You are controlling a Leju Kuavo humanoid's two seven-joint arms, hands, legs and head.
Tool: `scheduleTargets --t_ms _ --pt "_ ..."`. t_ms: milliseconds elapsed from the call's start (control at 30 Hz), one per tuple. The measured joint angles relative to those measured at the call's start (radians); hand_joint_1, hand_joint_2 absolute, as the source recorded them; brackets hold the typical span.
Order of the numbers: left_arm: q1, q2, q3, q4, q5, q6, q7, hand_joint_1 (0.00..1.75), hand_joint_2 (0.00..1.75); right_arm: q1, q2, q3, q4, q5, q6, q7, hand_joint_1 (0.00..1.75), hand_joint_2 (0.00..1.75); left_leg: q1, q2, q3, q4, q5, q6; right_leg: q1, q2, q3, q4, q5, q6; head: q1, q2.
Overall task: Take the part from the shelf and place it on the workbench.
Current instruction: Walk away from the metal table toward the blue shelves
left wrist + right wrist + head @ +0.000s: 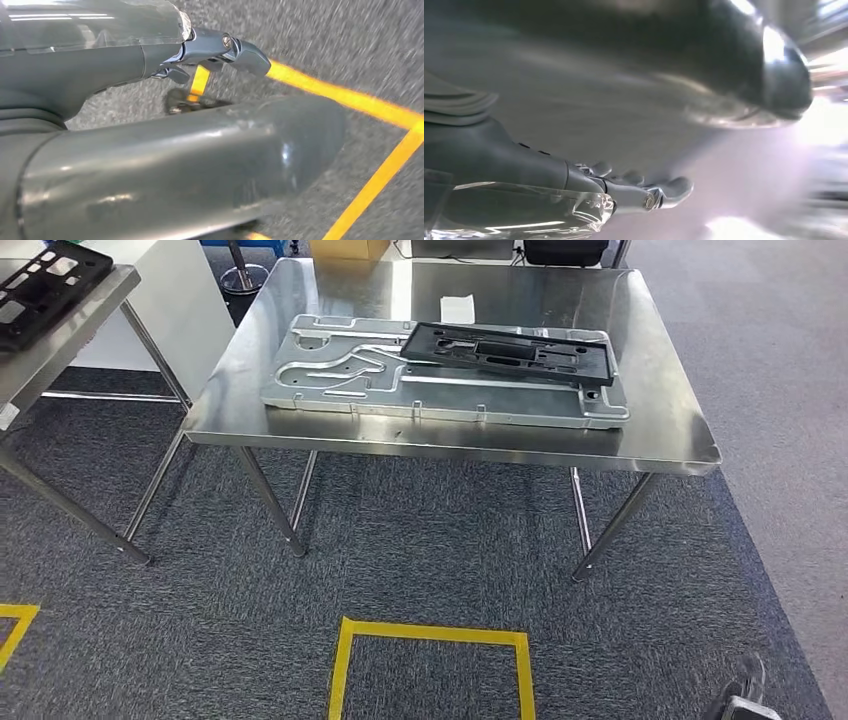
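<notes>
Black part [510, 348] rests on the workbench [660, 410]; both hands, left [150, 150] and right [624, 192], hang with fingers apart, holding nothing, so best kept well clear.

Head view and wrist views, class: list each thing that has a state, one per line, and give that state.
Black part: lying flat on the silver plate, held by no hand.
Silver plate: flat on the steel table.
Second black part: resting on the table at the far left.
Left hand: holds nothing, over the carpet.
Right hand: holds nothing, fingers extended.

Right robot hand [634, 192], fingers [674, 189] extended and empty, blurred background.
</notes>
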Motion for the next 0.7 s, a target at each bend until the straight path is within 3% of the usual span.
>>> scheduleTargets --t_ms 67,133,200,233,300,367,400,433,467,533,567,600,633,700 --pt "0.0 0.003 0.0 0.0 0.001 -0.002 -0.002 0.0 0.0 -0.078 -0.03 -0.076 0.226 -0.007 0.007 -0.027 0.0 0.0 0.004 -0.001 0.092 -0.132 0.013 0.001 0.002 -0.005 -0.031 0.025 0.006 0.009 0.0 0.0" --pt "0.001 0.006 0.003 0.0 0.001 -0.002 -0.004 0.0 0.0 -0.191 -0.075 -0.159 0.574 -0.002 0.023 -0.18 0.0 0.0 0.003 -0.003 0.132 -0.209 -0.006 0.012 0.005 -0.002 -0.048 0.036 0.02 0.023 0.005 0.0" --pt "-0.003 0.008 0.007 0.0 0.002 0.001 -0.009 0.0 0.0 -0.246 -0.098 -0.227 0.828 0.017 0.044 -0.283 0.0 0.0 0.0 -0.006 0.122 -0.223 0.005 0.034 0.002 -0.005 -0.053 0.036 0.032 0.04 0.011 0.0" --pt "-0.003 0.009 0.009 0.0 0.002 0.004 -0.012 0.0 0.0 -0.259 -0.101 -0.249 0.91 0.031 0.054 -0.304 0.0 0.0 -0.001 -0.007 0.115 -0.229 0.018 0.046 -0.001 -0.004 -0.058 0.041 0.022 0.047 0.011 0.0" --pt "-0.001 0.01 0.012 0.0 0.002 0.009 -0.015 0.0 0.0 -0.284 -0.109 -0.287 1.04 0.062 0.077 -0.318 0.0 0.0 0.003 -0.002 0.092 -0.241 0.046 0.061 -0.006 0.004 -0.082 0.097 -0.052 0.057 0.015 0.0" --pt "0.0 0.012 0.014 0.0 0.002 0.011 -0.02 0.0 0.0 -0.305 -0.118 -0.324 1.131 0.091 0.098 -0.328 0.0 0.0 0.002 0.003 0.061 -0.242 0.068 0.065 -0.009 0.009 -0.114 0.207 -0.147 0.064 0.016 0.0" --pt "0.0 0.013 0.015 0.0 0.002 0.01 -0.023 0.0 0.0 -0.313 -0.122 -0.341 1.163 0.103 0.107 -0.333 0.0 0.0 0.002 0.004 0.045 -0.242 0.077 0.063 -0.011 0.01 -0.122 0.259 -0.162 0.067 0.017 0.0" --pt "0.0 0.013 0.015 0.0 0.002 0.01 -0.026 0.0 0.0 -0.32 -0.126 -0.355 1.191 0.113 0.115 -0.338 0.0 0.0 0.001 0.005 0.031 -0.242 0.088 0.061 -0.012 0.01 -0.121 0.292 -0.152 0.069 0.017 0.0" --pt "0.0 0.014 0.015 0.0 0.001 0.01 -0.028 0.0 0.0 -0.327 -0.129 -0.368 1.217 0.125 0.122 -0.342 0.0 0.0 0.002 0.006 0.018 -0.241 0.099 0.059 -0.014 0.01 -0.106 0.296 -0.122 0.07 0.017 0.0" --pt "0.0 0.015 0.015 0.0 0.001 0.01 -0.031 0.0 0.0 -0.339 -0.136 -0.392 1.258 0.148 0.133 -0.349 0.0 0.0 0.002 0.006 -0.004 -0.238 0.118 0.051 -0.017 0.01 -0.02 0.205 -0.064 0.067 0.017 0.0" --pt "0.0 0.016 0.015 0.0 0.001 0.01 -0.033 0.0 0.0 -0.344 -0.138 -0.403 1.273 0.158 0.138 -0.351 0.0 0.0 0.0 0.006 -0.011 -0.234 0.125 0.046 -0.016 0.01 0.04 0.125 -0.06 0.064 0.017 0.0" --pt "0.0 0.017 0.015 0.0 0.001 0.01 -0.034 0.0 0.0 -0.351 -0.139 -0.412 1.286 0.167 0.141 -0.352 0.0 0.0 -0.002 0.006 -0.017 -0.23 0.132 0.04 -0.014 0.011 0.092 0.048 -0.074 0.058 0.017 0.0" --pt "0.0 0.018 0.015 0.0 0.0 0.01 -0.035 0.0 0.0 -0.357 -0.14 -0.42 1.297 0.174 0.145 -0.352 0.0 0.0 -0.004 0.006 -0.02 -0.227 0.138 0.033 -0.011 0.011 0.126 -0.005 -0.091 0.052 0.017 0.0" --pt "0.0 0.023 0.015 -0.001 -0.001 0.011 -0.037 0.0 0.0 -0.365 -0.141 -0.434 1.318 0.192 0.149 -0.351 0.0 0.0 -0.004 0.004 -0.026 -0.225 0.15 0.019 -0.008 0.008 0.139 -0.041 -0.104 0.036 0.016 0.0"
